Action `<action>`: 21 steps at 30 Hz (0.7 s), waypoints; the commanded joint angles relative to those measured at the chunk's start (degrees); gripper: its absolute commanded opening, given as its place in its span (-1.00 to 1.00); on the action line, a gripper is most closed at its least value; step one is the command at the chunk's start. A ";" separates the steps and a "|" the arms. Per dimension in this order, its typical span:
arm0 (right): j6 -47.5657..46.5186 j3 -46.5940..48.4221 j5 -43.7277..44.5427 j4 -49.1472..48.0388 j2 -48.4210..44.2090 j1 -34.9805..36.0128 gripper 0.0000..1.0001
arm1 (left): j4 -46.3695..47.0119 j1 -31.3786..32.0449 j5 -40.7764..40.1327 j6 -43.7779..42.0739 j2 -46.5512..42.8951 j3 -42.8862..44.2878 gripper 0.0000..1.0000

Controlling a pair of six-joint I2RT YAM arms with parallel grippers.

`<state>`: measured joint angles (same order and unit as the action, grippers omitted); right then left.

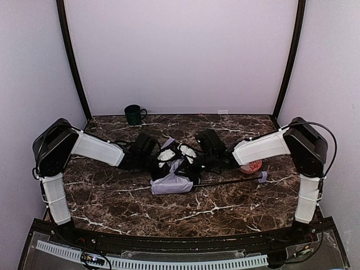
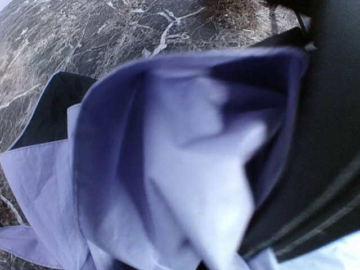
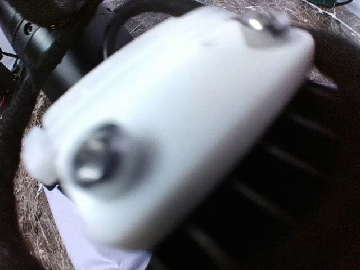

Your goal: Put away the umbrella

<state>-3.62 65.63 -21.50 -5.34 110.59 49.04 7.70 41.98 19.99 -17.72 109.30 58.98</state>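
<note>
Umbrella (image 1: 171, 183) lies mid-table (image 1: 112, 205), canopy (image 2: 185, 169) bunched in a lavender heap. The shaft (image 1: 225, 182) runs toward the right edge, with the handle (image 1: 262, 177) at its end. Collapsed but loose, so call the task roughly midway.

Your left gripper (image 1: 166, 156), just behind the heap, has its fingers pressed together. Its wrist view is full of raised fabric, so it's likely pinching a fold to keep the canopy gathered.

Your right gripper (image 1: 188, 151) beside it is pressed together too. Black ribbed lining fills its view, but you can't tell whether it caught any.

The red bowl (image 1: 251, 166) sits under your right forearm, near the shaft; mind it. Green mug (image 1: 134, 115) at the far edge, well apart.
</note>
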 commanded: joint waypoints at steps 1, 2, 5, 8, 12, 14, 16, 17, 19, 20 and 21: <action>6.16 -0.61 -0.20 -1.86 5.49 -4.27 -1.00 | -4.45 0.41 3.10 -0.41 1.57 -2.22 -1.00; 6.78 -0.96 -0.91 -1.87 6.38 -4.87 -1.00 | -4.41 0.28 3.17 -0.14 1.62 -2.10 -1.00; 7.41 -1.42 -2.14 -0.17 8.35 -6.01 -1.00 | -3.53 -0.45 2.72 1.52 1.71 -1.83 -1.00; 7.17 -0.51 -2.75 4.32 10.47 -6.23 -1.00 | -2.69 -1.24 0.95 3.55 0.82 -0.67 -1.00; 7.01 -0.73 -3.69 7.17 12.38 -6.23 -1.00 | 0.86 -1.36 -5.08 4.43 -1.65 0.25 -0.43; 6.73 -1.37 -3.16 7.74 12.52 -6.23 -1.00 | 2.22 -1.56 -9.84 5.15 -3.21 0.74 0.13; 6.33 -1.42 -2.92 8.88 12.55 -6.21 -1.00 | 2.74 -2.06 -15.27 5.91 -5.37 1.17 0.42; 6.12 -1.32 -2.87 9.59 12.73 -6.27 -1.00 | 2.71 -2.27 -17.31 5.89 -6.57 1.35 0.48; 5.96 -1.05 -2.94 10.67 13.09 -6.23 -1.00 | 3.03 -2.34 -20.84 5.00 -9.66 0.97 0.55; 5.87 -0.91 -2.95 11.01 13.27 -6.23 -1.00 | 3.01 -2.34 -21.73 3.96 -11.22 0.64 0.56; 5.83 -0.74 -3.00 11.31 13.38 -6.23 -1.00 | 2.75 -2.27 -22.39 2.87 -12.84 0.23 0.57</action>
<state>3.03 67.29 -32.18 -8.36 118.96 44.12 8.78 39.68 4.99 -12.40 105.54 58.89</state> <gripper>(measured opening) 0.004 0.776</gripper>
